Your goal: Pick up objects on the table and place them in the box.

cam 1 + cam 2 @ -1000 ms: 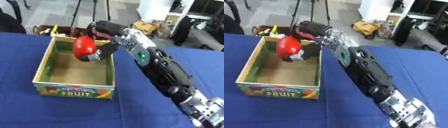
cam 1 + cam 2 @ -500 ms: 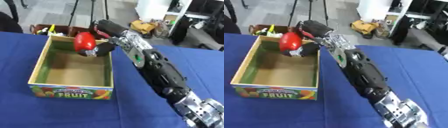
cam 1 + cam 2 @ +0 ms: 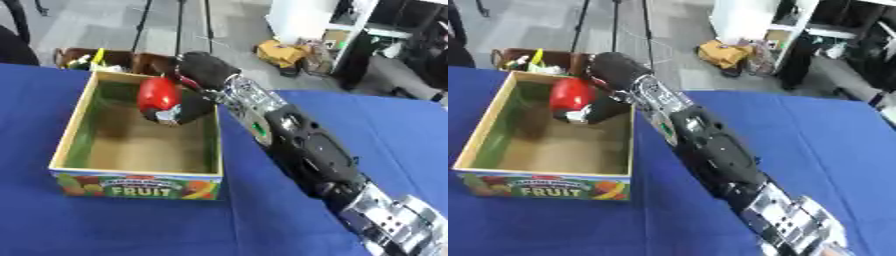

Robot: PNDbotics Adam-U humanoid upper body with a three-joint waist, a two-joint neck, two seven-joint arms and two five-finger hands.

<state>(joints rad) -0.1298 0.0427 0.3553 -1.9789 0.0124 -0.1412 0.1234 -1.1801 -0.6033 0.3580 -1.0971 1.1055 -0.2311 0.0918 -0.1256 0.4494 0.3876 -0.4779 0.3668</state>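
A red rounded object (image 3: 157, 95) hangs over the far part of the open wooden box (image 3: 70, 136), whose front reads FRUIT. My right hand (image 3: 186, 109) is shut on the red object, dark fingers curled under and behind it. The right arm (image 3: 302, 150) stretches from the lower right corner across the blue table to the box. The box floor below looks bare. My left hand shows in neither view.
The blue tablecloth (image 3: 114, 220) covers the table on all sides of the box. Beyond the far table edge stands a brown crate (image 3: 535, 59) with small items, tripod legs and floor clutter.
The red object and my right hand have stayed over the far end of the box, sinking slightly towards its inside. The camera has shifted a little.
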